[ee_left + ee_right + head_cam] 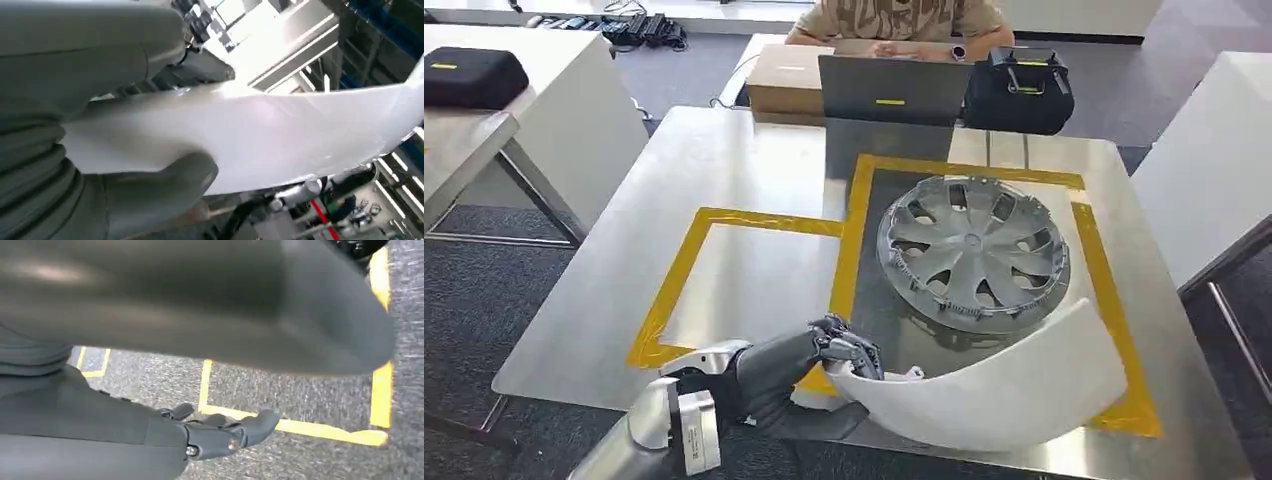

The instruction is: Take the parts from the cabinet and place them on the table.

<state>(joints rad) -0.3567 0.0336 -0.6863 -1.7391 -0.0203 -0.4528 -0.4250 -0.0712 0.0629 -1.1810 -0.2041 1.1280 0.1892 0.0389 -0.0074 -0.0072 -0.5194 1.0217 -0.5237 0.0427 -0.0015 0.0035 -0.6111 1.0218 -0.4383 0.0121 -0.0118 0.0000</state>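
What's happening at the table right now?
The left hand grips one end of a curved white panel at the near edge of the steel table. A silver wheel cover already lies inside the right yellow-taped square. The right hand hangs over carpet, holding nothing. A person sits behind a laptop.

laptop (894, 90), black bag (1021, 92), seated person (899, 22); possibly cardboard box (787, 82).

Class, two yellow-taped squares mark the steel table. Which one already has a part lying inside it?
The right-hand square, nearer the person: the silver wheel cover lies inside it. The left square encloses bare steel.
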